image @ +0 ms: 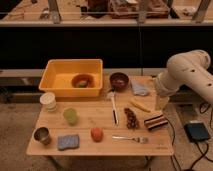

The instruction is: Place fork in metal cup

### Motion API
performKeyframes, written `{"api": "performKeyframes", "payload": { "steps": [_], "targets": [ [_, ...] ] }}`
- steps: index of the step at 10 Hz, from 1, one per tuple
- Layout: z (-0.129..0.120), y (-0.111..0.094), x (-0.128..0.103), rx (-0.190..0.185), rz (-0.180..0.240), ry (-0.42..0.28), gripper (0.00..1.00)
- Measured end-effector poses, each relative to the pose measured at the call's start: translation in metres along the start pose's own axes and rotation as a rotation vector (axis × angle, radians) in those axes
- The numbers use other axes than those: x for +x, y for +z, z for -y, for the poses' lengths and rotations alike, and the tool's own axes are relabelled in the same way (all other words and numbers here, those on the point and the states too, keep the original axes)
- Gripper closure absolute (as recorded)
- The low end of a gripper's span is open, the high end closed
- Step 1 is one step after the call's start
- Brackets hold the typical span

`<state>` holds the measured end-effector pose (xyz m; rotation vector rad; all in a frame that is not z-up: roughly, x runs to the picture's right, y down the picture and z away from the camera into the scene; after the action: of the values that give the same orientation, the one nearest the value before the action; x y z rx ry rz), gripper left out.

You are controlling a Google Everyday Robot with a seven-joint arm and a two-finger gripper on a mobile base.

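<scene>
Camera view: one slim silver fork [131, 138] is lying flat near the front edge of the smooth wooden table [100, 117], well apart from the one dull, tapered metal cup [42, 135] standing at the front-left corner. The gripper [161, 103] is hanging at the table's right edge, jaws spread, holding nothing.

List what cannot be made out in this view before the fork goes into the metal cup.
All in the camera view:
Pincer, high over the light wooden table's right edge: its shape merges with the white robot arm above it.
Small slim silver fork: tines too small to count.
Dull grey steel cup: its own wall hides the inside.
The white robot arm: cut off by the right edge.
</scene>
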<state>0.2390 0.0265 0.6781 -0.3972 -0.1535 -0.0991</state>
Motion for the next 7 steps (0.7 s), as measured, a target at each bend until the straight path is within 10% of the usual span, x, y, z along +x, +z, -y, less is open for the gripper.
{"api": "performKeyframes", "payload": {
  "steps": [7],
  "targets": [
    [-0.0052, 0.0065, -0.0001, -0.031, 0.01, 0.01, 0.2]
  ]
}}
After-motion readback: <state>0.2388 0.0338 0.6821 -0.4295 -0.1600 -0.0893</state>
